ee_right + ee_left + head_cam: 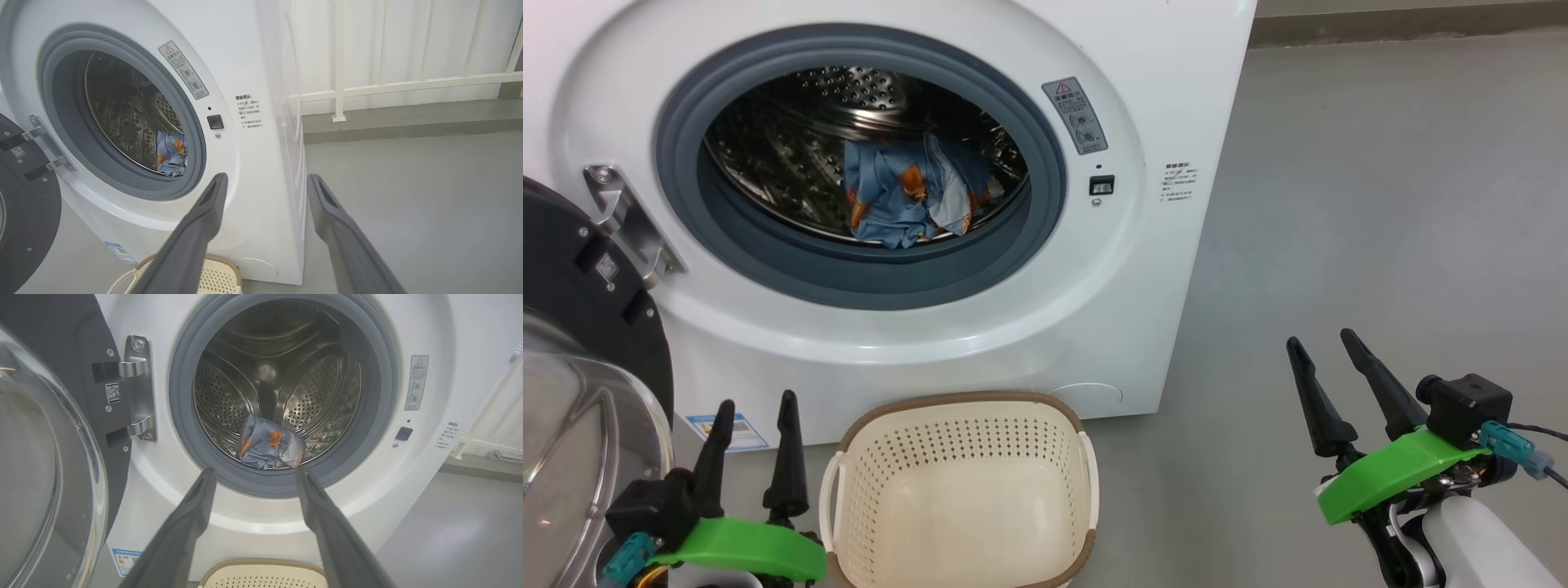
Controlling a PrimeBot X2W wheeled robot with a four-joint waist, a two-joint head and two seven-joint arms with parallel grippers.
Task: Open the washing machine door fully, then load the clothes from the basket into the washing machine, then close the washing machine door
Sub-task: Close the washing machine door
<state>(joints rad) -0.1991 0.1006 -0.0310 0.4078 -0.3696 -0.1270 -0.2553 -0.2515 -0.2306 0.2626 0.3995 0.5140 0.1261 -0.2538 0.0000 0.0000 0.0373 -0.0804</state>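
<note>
Looking down from the head, we see the door (588,310) swung wide at left, the machine (1168,269) mouth unblocked, and open floor (1380,204) at right. The clothes (907,200) lie in the drum (768,163); the basket (964,445) sits just below the machine front. Our left gripper (757,402) stands spread, holding nothing, between door and basket; our right gripper (1321,339), likewise spread, hangs over the floor. From the left wrist, the clothes lie straight ahead past the fingertips (206,477). From the right wrist, they lie up-left, behind the gasket (135,190).
</note>
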